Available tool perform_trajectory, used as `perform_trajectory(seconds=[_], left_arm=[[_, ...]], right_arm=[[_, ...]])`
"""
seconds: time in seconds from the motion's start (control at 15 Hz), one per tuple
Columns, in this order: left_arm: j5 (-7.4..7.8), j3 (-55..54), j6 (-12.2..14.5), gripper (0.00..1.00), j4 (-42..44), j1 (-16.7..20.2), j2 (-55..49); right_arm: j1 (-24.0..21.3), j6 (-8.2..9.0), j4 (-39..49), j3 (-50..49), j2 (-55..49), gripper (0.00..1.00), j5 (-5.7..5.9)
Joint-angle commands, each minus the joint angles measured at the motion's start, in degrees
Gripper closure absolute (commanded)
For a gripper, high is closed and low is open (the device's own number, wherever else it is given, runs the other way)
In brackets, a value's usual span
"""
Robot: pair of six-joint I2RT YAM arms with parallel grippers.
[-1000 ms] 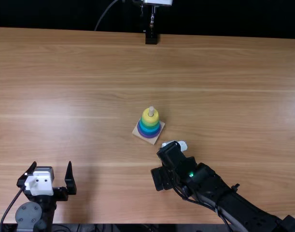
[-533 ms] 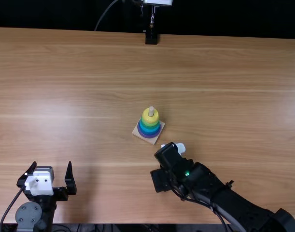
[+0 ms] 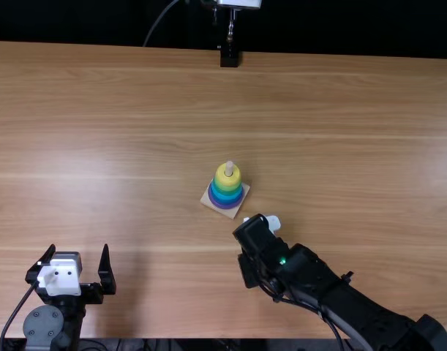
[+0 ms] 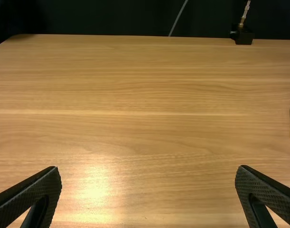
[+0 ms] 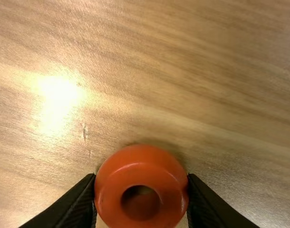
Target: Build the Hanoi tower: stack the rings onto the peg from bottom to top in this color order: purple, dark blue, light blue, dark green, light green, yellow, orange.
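Right end effector narrowed, orange ring held between its fingers; left end effector wide.

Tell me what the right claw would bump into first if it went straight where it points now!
Probably the wooden table. The right claw points down at it, holding the orange ring. How close the table is, I can't tell.

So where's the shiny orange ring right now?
In the right wrist view, the shiny orange ring is held in the black right gripper, over the light brown wooden table.
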Motion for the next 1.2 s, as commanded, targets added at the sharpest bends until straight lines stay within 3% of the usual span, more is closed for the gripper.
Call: perform_trajectory(seconds=[0.0, 0.13, 0.27, 0.47, 0.6, 0.87, 1.13], left_arm=[[-0.05, -6.0, 0.6, 0.00, -4.5, -0.2, -0.7], [-0.05, -6.0, 0.6, 0.00, -4.5, -0.2, -0.7], [-0.05, -6.0, 0.6, 0.00, -4.5, -0.2, -0.7], [-0.05, -6.0, 0.6, 0.00, -4.5, -0.2, -0.7], [-0.05, -6.0, 0.6, 0.00, -4.5, -0.2, -0.7], [-0.05, -6.0, 0.6, 0.00, -4.5, -0.2, -0.7], [-0.05, -6.0, 0.6, 0.00, -4.5, -0.2, -0.7]], right_arm=[[0.7, 1.15, -0.1, 6.3, -0.2, 1.00, 0.92], [0.6, 0.42, -11.7, 16.0, -0.3, 1.00, 0.60], [0.5, -4.22, -23.4, 26.9, -0.1, 1.00, 0.28], [0.3, -7.81, -33.8, 41.9, 0.7, 1.00, 0.28], [0.2, -11.29, -36.7, 50.8, 5.2, 1.00, 0.28], [-0.2, -11.50, -43.8, 68.1, 16.8, 1.00, 0.28], [-1.6, -11.50, -45.2, 76.1, 22.1, 1.00, 0.28]])
